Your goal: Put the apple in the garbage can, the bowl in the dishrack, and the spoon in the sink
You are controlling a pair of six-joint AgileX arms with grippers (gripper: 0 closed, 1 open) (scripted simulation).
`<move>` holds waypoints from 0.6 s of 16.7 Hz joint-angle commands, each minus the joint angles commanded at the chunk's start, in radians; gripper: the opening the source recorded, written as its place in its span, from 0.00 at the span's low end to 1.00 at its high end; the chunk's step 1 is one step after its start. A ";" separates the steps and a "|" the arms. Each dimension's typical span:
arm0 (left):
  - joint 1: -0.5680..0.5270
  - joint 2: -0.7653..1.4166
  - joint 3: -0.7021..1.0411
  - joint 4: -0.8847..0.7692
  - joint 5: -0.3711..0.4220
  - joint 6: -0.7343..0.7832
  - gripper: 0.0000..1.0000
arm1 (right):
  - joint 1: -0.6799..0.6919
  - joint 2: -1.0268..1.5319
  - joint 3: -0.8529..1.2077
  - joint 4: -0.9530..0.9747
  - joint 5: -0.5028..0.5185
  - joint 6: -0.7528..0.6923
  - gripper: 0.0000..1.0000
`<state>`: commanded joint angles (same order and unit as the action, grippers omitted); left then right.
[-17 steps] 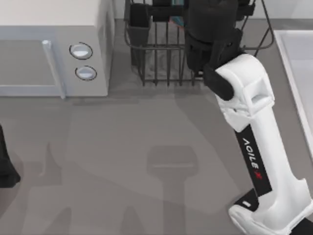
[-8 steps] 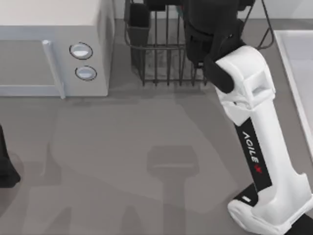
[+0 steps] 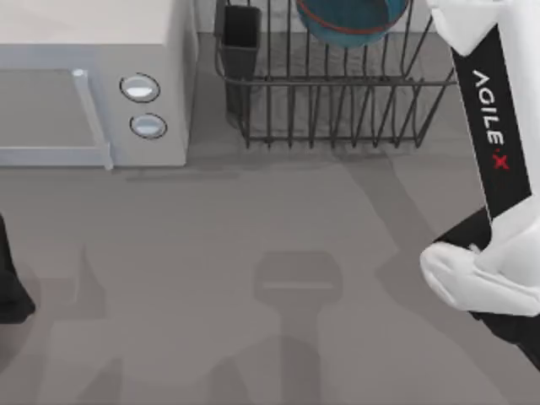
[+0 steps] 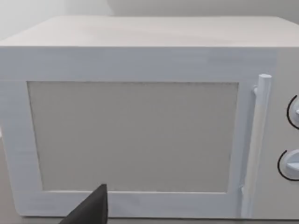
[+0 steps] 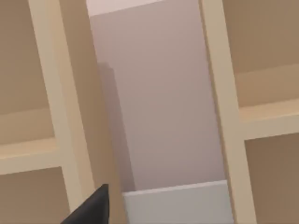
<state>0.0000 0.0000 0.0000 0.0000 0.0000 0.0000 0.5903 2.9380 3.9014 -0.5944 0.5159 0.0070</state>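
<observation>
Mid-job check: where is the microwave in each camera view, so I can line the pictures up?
Top view: microwave at the far left, beside the dishrack.
Left wrist view: microwave seen front-on, door toward the camera.
Right wrist view: beige shelving and a pale wall instead.
Shared landmark: the door handle next to the two knobs.

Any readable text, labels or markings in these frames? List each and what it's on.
"AGILE·X", in white letters with a red X, on the black strip along the right arm, running lengthwise in the top view.
The microwave has two round knobs with no legible markings.
No other text on the dishrack or the bowl.
</observation>
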 joint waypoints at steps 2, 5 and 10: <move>0.000 0.000 0.000 0.000 0.000 0.000 1.00 | -0.024 -0.224 -0.238 0.077 -0.048 -0.003 1.00; 0.000 0.000 0.000 0.000 0.000 0.000 1.00 | -0.070 -0.582 -0.667 0.183 -0.125 -0.014 1.00; 0.000 0.000 0.000 0.000 0.000 0.000 1.00 | -0.171 -1.198 -1.525 0.328 -0.255 -0.046 1.00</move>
<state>0.0000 0.0000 0.0000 0.0000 0.0000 0.0000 0.4194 1.7395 2.3766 -0.2669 0.2608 -0.0394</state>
